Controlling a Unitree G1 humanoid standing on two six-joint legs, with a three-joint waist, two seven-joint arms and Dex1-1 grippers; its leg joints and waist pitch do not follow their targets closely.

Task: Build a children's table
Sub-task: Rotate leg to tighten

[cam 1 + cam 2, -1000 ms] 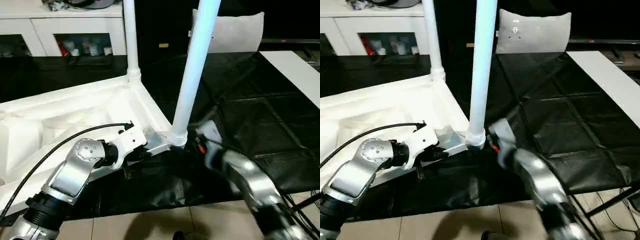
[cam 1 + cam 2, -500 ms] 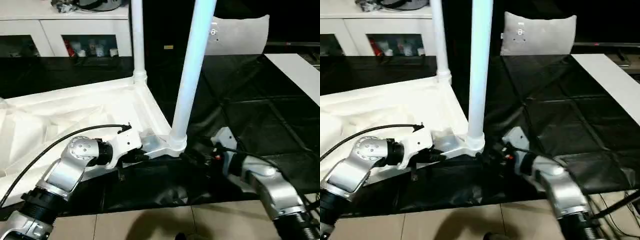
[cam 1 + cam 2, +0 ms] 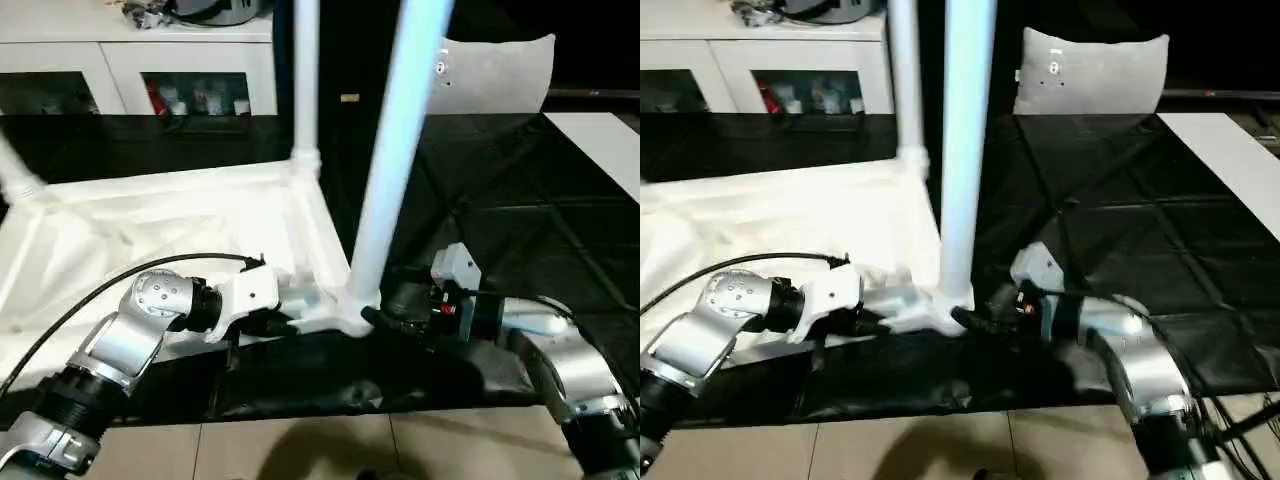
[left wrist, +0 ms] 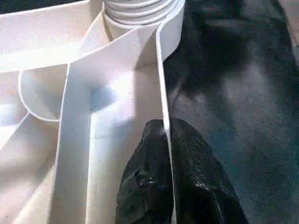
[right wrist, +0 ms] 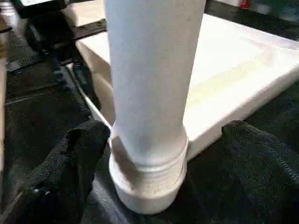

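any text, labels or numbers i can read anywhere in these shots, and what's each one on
No text here can be read.
Small tag on the grey-white cushion: too small to read.
Yellow label on the dark wall behind the table: too small to read.
Items in the white cabinet: print blurred, unreadable.

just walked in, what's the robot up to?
It is putting a white children's table together. The table top lies upside down on a black sheet, with legs standing in its corners. The left hand is shut on the top's rim beside the near leg. The right hand is open around that leg's base.
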